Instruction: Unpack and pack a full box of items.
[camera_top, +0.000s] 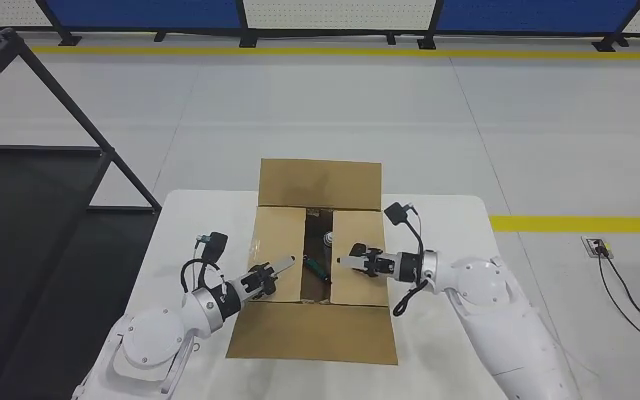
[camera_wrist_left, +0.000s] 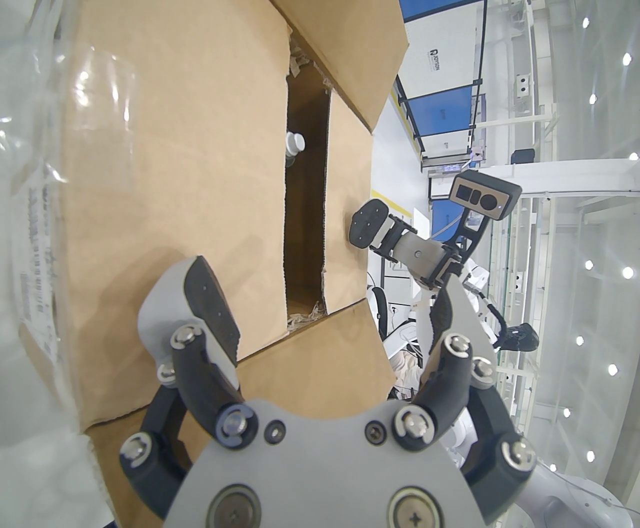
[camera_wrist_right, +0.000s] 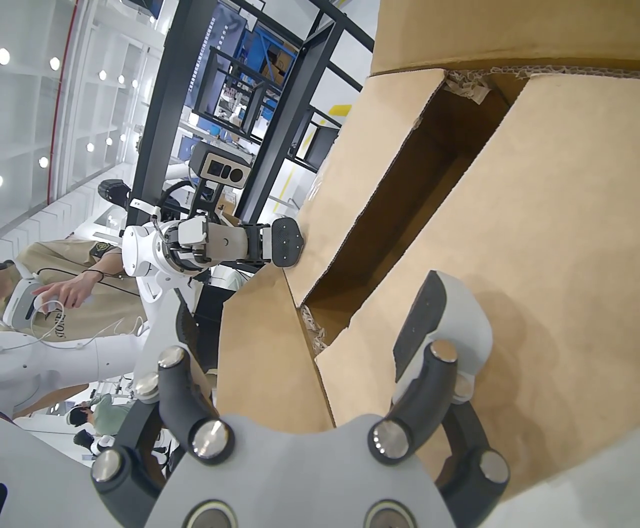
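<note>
Left gripper (camera_top: 283, 265) and right gripper (camera_top: 350, 258) are hovering released over the box (camera_top: 320, 185); flaps (camera_top: 278, 238) half-shut; likely opening step; next is needing flaps spread outward.

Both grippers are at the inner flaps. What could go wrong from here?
The gap between the flaps is narrow; a gripper going in may snag an edge. The left gripper and right gripper are open, gripping nothing, so pushing a flap may slide the box. The bottle under the gap could get knocked.

box (camera_top: 352, 250) interior mostly hidden (shadowed), items (camera_top: 317, 266) indistinct
</note>
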